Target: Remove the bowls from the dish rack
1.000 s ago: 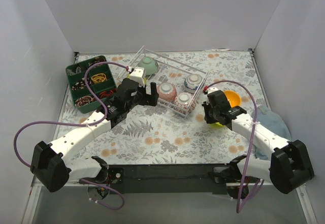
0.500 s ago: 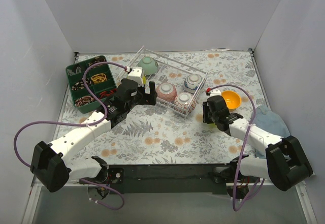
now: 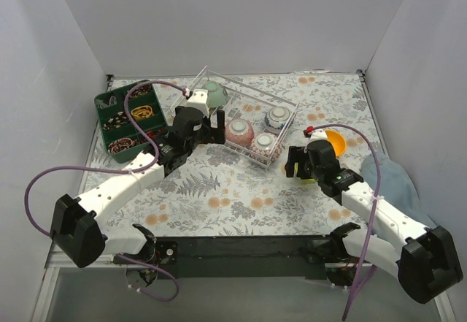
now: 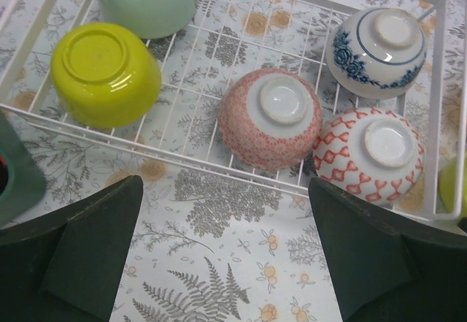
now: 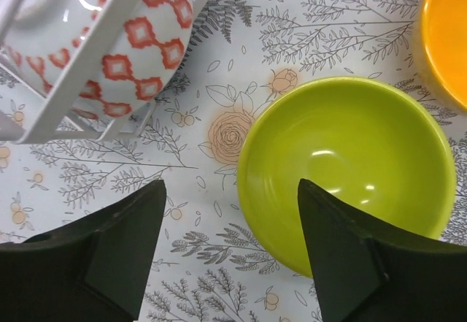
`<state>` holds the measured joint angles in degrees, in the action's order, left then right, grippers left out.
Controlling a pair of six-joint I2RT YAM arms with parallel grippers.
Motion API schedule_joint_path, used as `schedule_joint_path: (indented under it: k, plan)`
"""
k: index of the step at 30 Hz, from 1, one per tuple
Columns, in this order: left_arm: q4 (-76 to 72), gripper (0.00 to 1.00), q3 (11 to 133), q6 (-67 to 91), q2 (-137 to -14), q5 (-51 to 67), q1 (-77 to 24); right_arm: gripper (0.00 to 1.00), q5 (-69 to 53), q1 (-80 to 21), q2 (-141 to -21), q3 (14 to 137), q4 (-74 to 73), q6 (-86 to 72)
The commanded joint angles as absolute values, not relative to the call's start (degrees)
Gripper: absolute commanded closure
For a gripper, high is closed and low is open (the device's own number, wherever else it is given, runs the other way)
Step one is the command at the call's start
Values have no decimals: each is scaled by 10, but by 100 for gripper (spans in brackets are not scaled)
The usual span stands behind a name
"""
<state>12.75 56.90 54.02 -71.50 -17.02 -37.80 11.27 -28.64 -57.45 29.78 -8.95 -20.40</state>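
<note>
The white wire dish rack (image 3: 252, 108) (image 4: 436, 103) holds several upside-down bowls: pale green (image 3: 213, 93) (image 4: 146, 1), lime-yellow (image 4: 106, 74), pink-patterned (image 3: 239, 130) (image 4: 271, 117), blue-and-white (image 3: 278, 117) (image 4: 376, 52) and red-diamond (image 3: 264, 144) (image 4: 368, 154) (image 5: 139, 37). My left gripper (image 3: 211, 132) (image 4: 224, 187) hangs open over the cloth just in front of the rack's near rail. My right gripper (image 3: 300, 163) (image 5: 230, 190) is open, one finger over the rim of an upright lime-yellow bowl (image 5: 350, 161) on the table. An orange bowl (image 3: 334, 142) (image 5: 449, 37) stands beside it.
A dark green compartmented tray (image 3: 128, 117) (image 4: 14, 183) sits left of the rack. A blue cloth (image 3: 390, 179) lies at the right edge. The rack's corner bar (image 5: 80, 66) is close to my right gripper. Grey walls enclose the table.
My right gripper has opened and let go of the lime-yellow bowl, which now rests on the table. My left gripper edged closer to the rack.
</note>
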Motion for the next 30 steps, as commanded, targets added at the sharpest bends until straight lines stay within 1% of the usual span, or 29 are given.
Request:
schedule_joint_path:
  k: [1,6,9,15,20,30]
  plan:
    - [149,2,636,503,-758,-235,-374,16,117,-289,-526,353,-134,-204]
    - [171,2,707,470,-829,-270,-366,7,114,-290,-498,389,-177,-188]
    - [199,2,761,457,-888,-298,-359,4,109,-289,-481,404,-195,-183]
    - [247,2,866,418,-1001,-359,-349,3,85,-289,-447,410,-221,-182]
    - [306,2,939,414,-1098,-388,-338,3,69,-289,-426,405,-239,-172]
    - [318,12,996,396,-1192,-417,-326,4,51,-289,-418,405,-254,-139]
